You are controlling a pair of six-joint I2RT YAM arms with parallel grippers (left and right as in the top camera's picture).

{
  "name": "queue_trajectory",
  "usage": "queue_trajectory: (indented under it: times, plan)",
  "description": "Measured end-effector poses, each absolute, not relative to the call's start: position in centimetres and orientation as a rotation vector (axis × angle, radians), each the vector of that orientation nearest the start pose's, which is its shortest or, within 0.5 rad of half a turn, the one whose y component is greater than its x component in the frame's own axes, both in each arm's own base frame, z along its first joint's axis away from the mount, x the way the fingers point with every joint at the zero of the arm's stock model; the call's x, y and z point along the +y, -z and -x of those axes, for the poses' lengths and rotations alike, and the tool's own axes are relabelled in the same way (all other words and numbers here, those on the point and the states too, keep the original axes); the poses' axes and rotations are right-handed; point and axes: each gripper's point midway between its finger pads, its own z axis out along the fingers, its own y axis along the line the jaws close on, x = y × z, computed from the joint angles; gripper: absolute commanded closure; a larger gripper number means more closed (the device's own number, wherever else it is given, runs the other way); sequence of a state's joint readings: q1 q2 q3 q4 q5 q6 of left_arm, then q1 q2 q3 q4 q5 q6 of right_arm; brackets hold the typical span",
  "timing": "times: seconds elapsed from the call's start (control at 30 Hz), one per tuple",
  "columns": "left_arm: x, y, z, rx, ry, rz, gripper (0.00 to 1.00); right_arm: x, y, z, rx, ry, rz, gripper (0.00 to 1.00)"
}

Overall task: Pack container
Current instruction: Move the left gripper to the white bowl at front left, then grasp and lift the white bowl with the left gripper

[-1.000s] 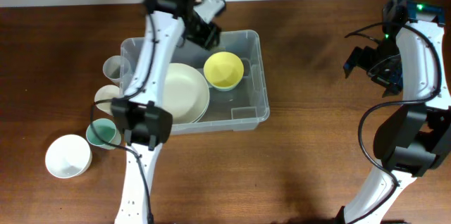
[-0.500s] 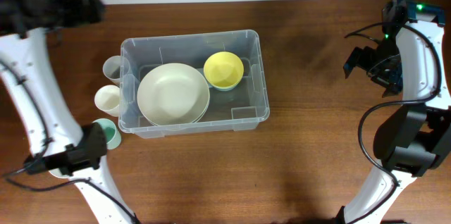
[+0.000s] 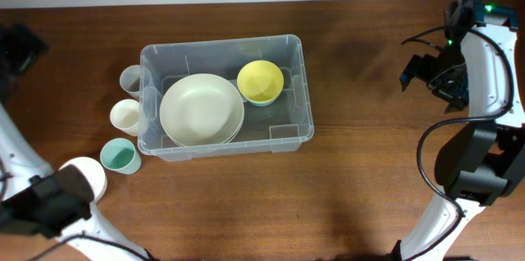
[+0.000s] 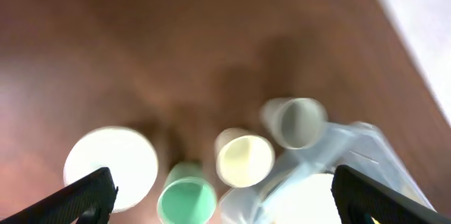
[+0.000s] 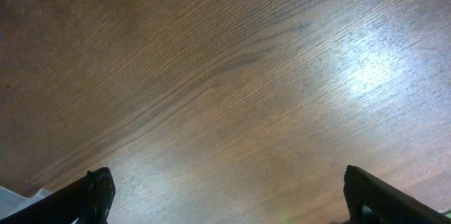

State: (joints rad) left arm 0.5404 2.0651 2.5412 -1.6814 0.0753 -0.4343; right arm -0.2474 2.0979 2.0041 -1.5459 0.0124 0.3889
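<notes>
Left gripper (image 4: pixel 227 196): We see its jaws spread wide with nothing between them. It hangs over the far left of the table (image 3: pixel 369 171), well apart from the container, and its wrist view is blurred.
Right gripper (image 5: pixel 236 196): It is also wide open and empty. It sits over bare wood at the right side, well away from every item.
Below the left gripper: Its camera looks down on 3 cups and 1 white bowl (image 4: pixel 110 160), with a corner of the clear bin at the lower right.
Container (image 3: pixel 221 43): The clear bin stands upright at the middle of the table, a little left of centre.
Packed so far: 2 items lie inside. A large cream plate (image 3: pixel 201 109) is on the left of the floor and a yellow bowl (image 3: pixel 261 80) is just beside it on the right.
Left outside: 4 items stand along the bin's left wall. The grey cup (image 3: pixel 131 79) and cream cup (image 3: pixel 125 116) are just beside it. The green cup (image 3: pixel 119 156) and the white bowl sit nearer the front-left corner, the bowl partly hidden by the left arm.
Progress: We judge the packing about a third done, with 2 of 6 pieces in.
Likely next: We expect the white bowl to follow, since the left gripper is empty at the far left.
</notes>
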Motion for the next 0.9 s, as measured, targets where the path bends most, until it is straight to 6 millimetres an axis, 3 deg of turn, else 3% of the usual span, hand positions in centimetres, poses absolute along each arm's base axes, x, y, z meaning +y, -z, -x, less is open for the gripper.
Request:
queue_trajectory:
  times: [0.23,0.33,0.5,0.67,0.9]
  plan:
    - [23.7,-23.7,-27.3,2.384,-0.056,1.844,0.0,-9.6,-13.3,-37.3,3.049,0.028,-1.003,0.01]
    - [24.3,-21.2,-24.8,2.354,-0.084,2.011,0.0,-9.6,-13.3,-37.3,3.049,0.028,-1.003,0.01]
    - [24.2,-15.8,-23.6,2.356,-0.095,2.153,0.0,-9.6,-13.3,-37.3,3.049,0.028,-1.003,0.01]
    - [22.8,-11.0,-22.1,2.407,-0.097,2.242,0.0,-9.6,-13.3,-37.3,3.048,0.028,-1.003,0.01]
    - [20.4,-6.8,-19.6,2.49,-0.104,2.318,0.0,-9.6,-13.3,-37.3,3.049,0.028,-1.004,0.01]
